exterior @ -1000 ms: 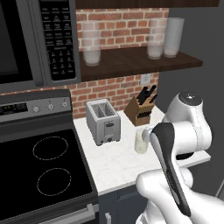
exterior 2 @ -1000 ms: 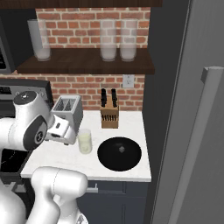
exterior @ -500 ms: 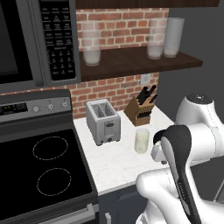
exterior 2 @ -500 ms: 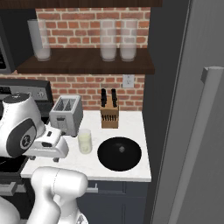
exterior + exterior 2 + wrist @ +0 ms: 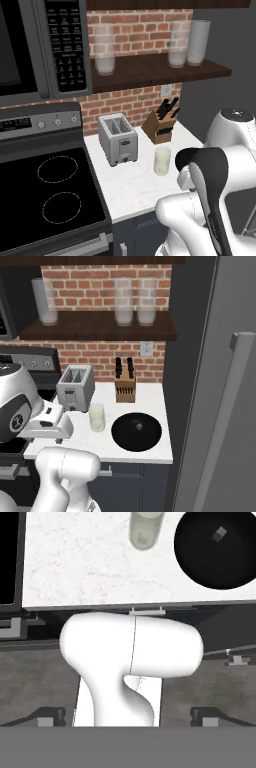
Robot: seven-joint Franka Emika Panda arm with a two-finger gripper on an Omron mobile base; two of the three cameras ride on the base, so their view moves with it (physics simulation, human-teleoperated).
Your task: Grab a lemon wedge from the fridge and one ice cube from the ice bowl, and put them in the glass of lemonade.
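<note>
Nothing done yet: fridge (image 5: pixel 220 406) closed, lemon wedge unseen, 1 ice cube (image 5: pixel 219 533) in ice bowl (image 5: pixel 136 432), beside glass of lemonade (image 5: pixel 97 417). Claw spread, empty.

The surface (image 5: pixel 150 401) looks like white marble with faint grey veining, smooth and matt. The glass of lemonade (image 5: pixel 97 417) is clear and glossy. The ice bowl (image 5: pixel 136 431) is matt black. The toaster (image 5: pixel 75 387) is brushed grey metal, the knife block (image 5: pixel 125 390) wood. Rough red brick (image 5: pixel 100 356) backs a dark wooden shelf (image 5: pixel 100 326) of frosted glasses (image 5: pixel 124 302). The fridge (image 5: pixel 220 406) is smooth dark grey with a pale metal-look handle (image 5: pixel 227 406).
</note>
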